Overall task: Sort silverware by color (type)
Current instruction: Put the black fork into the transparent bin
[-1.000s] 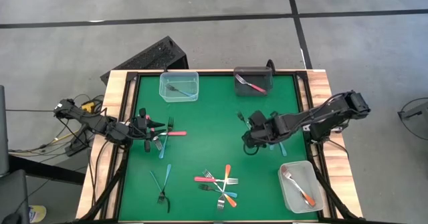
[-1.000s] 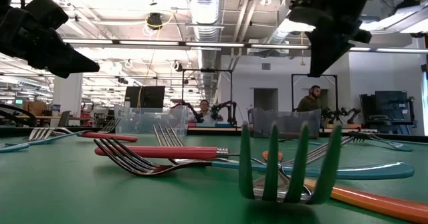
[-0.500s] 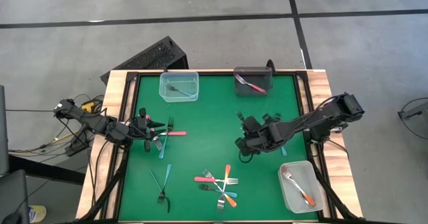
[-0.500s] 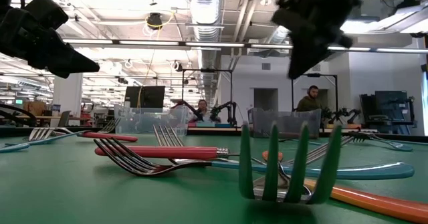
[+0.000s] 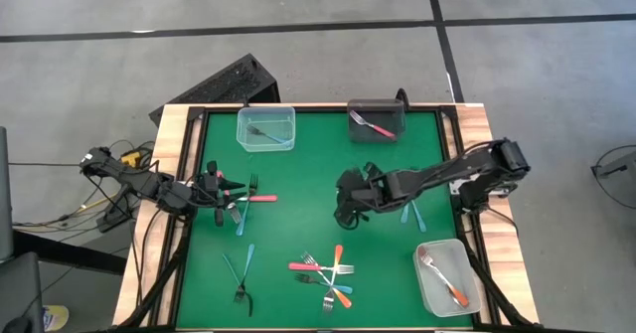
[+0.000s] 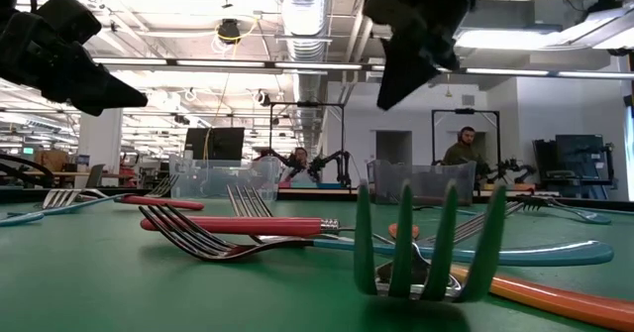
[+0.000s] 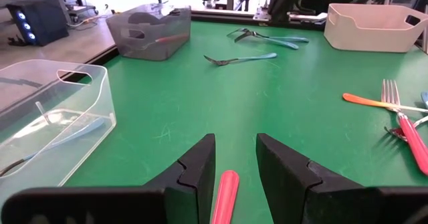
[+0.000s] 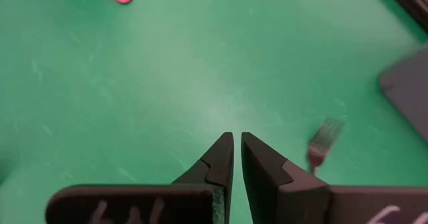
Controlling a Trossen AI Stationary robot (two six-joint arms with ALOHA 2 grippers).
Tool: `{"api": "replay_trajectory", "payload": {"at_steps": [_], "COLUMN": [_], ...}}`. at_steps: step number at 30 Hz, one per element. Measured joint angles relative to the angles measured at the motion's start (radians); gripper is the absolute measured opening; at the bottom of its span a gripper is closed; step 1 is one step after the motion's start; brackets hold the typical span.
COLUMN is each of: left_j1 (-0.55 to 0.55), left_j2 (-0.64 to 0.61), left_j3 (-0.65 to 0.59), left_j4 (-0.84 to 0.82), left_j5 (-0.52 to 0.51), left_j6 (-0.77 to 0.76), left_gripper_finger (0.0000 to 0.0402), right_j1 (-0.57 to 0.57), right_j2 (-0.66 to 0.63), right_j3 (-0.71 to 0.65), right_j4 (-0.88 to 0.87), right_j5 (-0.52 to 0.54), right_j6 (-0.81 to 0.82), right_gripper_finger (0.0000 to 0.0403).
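Left tool (image 5: 221,195): well above the green bench (image 5: 318,174) near its left edge, fingers (image 7: 194,170) spread a little with nothing gripped; in the left wrist view a red fork handle (image 7: 225,196) lies on the mat in the gap between them.
Forks by the left tool: a red-handled fork (image 5: 256,198) and a blue-handled fork (image 5: 240,219) lie on the mat just beside the tool.
Clear tub (image 5: 265,127): far edge of the bench, left of centre; a blue-handled fork (image 5: 263,132) lies inside.
Front-left forks: two blue-handled forks (image 5: 241,273) lie crossed near the front edge, left of the middle.
Central heap (image 5: 326,271): red, orange and blue-handled forks lie piled across each other near the front edge at the middle; the low view shows them close up, a red handle (image 6: 248,226) resting on other tines.
Dark tub (image 5: 376,121): far edge, right of centre; a red-handled fork (image 5: 375,126) lies in it.
Right tool (image 5: 345,211): over bare mat near the bench's middle, fingers (image 8: 221,158) nearly pressed together with a thin slit between them, pinching nothing.
Blue fork on the right (image 5: 409,212): lies on the mat under the right arm, partly hidden.
White tub (image 5: 449,277): front right corner; an orange-handled fork (image 5: 444,279) lies inside.
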Motion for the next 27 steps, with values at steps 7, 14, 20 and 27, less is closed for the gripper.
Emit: {"api": "replay_trajectory", "payload": {"at_steps": [7,14,20,27], "left_j1": [0.000,0.000,0.000,0.000], "left_j2": [0.000,0.000,0.000,0.000], "left_j3": [0.000,0.000,0.000,0.000], "left_j4": [0.000,0.000,0.000,0.000], "left_j5": [0.002,0.002,0.002,0.003], "left_j6": [0.000,0.000,0.024,0.073], "left_gripper_finger": [0.0098,0.0098,0.0098,0.0098], "right_j1": [0.026,0.091,0.104,0.170], "right_j2": [-0.074,-0.085,-0.077,-0.084], "right_j3": [0.000,0.000,-0.022,-0.048], "right_j4": [-0.125,-0.280,-0.295,-0.446], "right_j5": [0.007,0.049,0.076,0.087], "right_j6": [0.069,0.162,0.225,0.383], "right_gripper_finger": [0.0056,0.0056,0.0056,0.0056]}}
